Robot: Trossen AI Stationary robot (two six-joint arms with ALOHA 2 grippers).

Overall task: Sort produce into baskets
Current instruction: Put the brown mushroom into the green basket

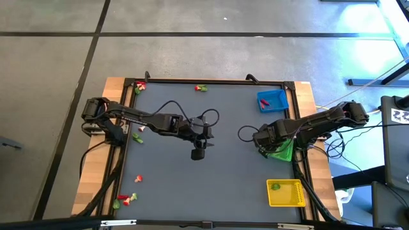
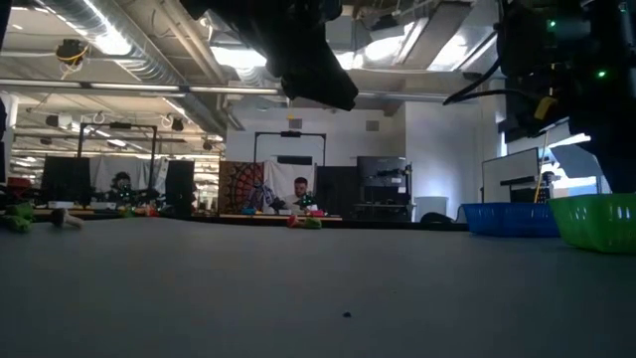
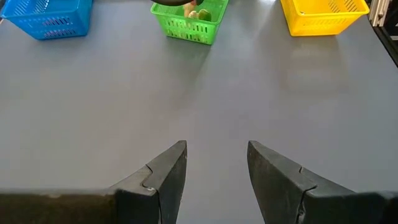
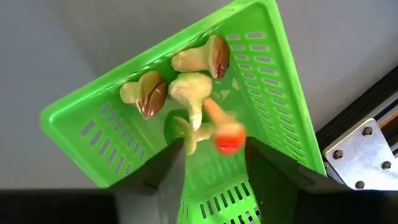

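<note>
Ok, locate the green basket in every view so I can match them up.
High view: green basket at the table's right edge, under the right tool.
Low view: far right.
Left wrist view: top centre.
Right wrist view: fills the middle, mushroom pieces inside.
Shared landmark: the blue basket beside it, absent from the right wrist view.

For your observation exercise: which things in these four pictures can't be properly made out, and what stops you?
- Green basket, high view: mostly covered by the right gripper.
- Scattered produce, high view: too small to identify.
- Falling red piece, right wrist view: blurred.
- Left gripper, low view: cut off by the top edge.
</note>
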